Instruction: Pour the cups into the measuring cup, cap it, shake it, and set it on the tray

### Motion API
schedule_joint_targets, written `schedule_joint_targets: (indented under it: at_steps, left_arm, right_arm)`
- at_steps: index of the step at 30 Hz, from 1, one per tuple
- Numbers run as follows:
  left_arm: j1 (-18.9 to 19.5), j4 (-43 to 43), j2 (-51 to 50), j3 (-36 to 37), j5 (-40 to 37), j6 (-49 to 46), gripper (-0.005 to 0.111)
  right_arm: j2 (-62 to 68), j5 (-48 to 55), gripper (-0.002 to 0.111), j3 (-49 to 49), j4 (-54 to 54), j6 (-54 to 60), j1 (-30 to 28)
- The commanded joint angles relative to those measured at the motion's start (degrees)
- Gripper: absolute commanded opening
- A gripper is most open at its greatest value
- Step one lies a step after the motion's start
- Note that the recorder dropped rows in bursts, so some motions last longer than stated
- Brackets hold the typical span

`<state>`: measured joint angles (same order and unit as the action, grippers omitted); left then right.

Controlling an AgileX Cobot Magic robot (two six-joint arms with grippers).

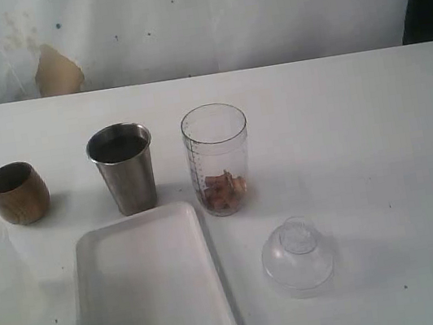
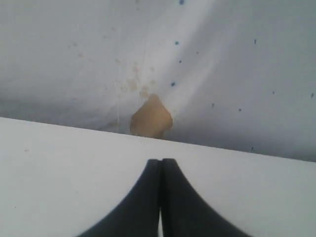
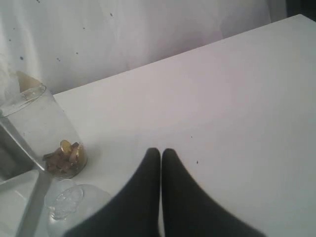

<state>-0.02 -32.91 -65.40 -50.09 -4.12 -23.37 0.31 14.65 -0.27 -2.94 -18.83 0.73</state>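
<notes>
The left gripper (image 2: pixel 160 163) and right gripper (image 3: pixel 161 152) were each pressed closed on nothing. Mid-way across the desk (image 1: pixel 359 123) stood the measuring cup (image 1: pixel 218 160) holding brown pieces (image 1: pixel 223 193). The steel tumbler (image 1: pixel 125 170) and wooden cup (image 1: pixel 18 192) stood leftward, and the cap (image 1: pixel 297 255) and tray (image 1: pixel 148 293) lay toward the near edge.

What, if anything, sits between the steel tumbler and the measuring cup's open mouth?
Nothing visible. The steel tumbler stands beside the measuring cup with bare table between, and the cap lies off it on the table.

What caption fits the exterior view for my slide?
Wooden cup, steel tumbler, measuring cup holding brown pieces, dome cap beside white tray.
</notes>
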Motion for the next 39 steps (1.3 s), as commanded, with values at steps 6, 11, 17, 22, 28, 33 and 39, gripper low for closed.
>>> schedule_joint_targets:
  at_steps: [6,11,17,22,28,33,39]
  left_arm:
    - [-6.6,-4.26,20.35,12.57,10.52,1.92,0.0]
    - [-13.43,1.0,29.04,21.04,19.05,9.6,0.0]
    - [-18.1,12.13,39.3,32.26,27.58,26.07,0.0]
    - [-18.1,16.66,49.36,38.4,29.6,31.41,0.0]
    - [-18.1,17.55,60.62,40.46,19.58,30.65,0.0]
    - [-18.1,17.63,65.4,40.46,12.11,28.96,0.0]
    - [-18.1,17.52,65.4,42.88,6.14,29.47,0.0]
  right_arm:
    - [-0.31,-0.55,0.0,0.27,-0.06,0.17,0.32]
    - [-0.31,-0.55,0.0,0.27,-0.06,0.17,0.32]
    - [-0.31,-0.55,0.0,0.27,-0.06,0.29,0.32]
    - [-0.31,-0.55,0.0,0.27,0.92,3.63,0.32]
    - [-0.31,-0.55,0.0,0.27,0.92,3.63,0.32]
    - [-0.31,-6.35,0.0,0.27,0.9,3.63,0.32]
    - [-0.31,-30.36,0.0,0.27,-3.16,-8.87,0.32]
